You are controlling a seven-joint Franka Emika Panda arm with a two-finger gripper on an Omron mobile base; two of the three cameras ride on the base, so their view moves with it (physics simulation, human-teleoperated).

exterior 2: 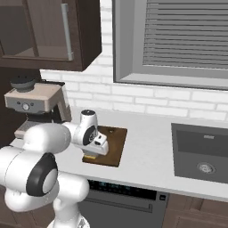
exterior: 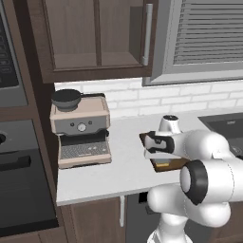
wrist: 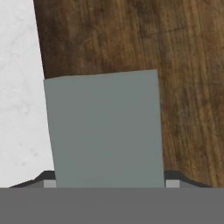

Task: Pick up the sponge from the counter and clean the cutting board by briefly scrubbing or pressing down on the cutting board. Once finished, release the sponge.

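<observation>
The sponge [wrist: 103,131] shows its grey-green top in the hand view, and its yellow layer [exterior 2: 91,157] peeks out under the hand. My gripper [wrist: 108,181] is shut on it, with one dark fingertip at each side of the block. The sponge is low over the dark brown cutting board [exterior 2: 113,141], at the board's front left corner, and looks to be touching it. The board's grain [wrist: 131,35] runs beyond the sponge, with the light counter [wrist: 17,87] beside it. From the left base view, my arm hides most of the board [exterior: 172,165].
A coffee machine [exterior: 80,128] stands on the counter [exterior: 123,159] left of the board. The sink [exterior 2: 200,151] is set in on the right. A dark stove [exterior: 19,190] lies at the far left. Wall cabinets [exterior: 95,38] hang above.
</observation>
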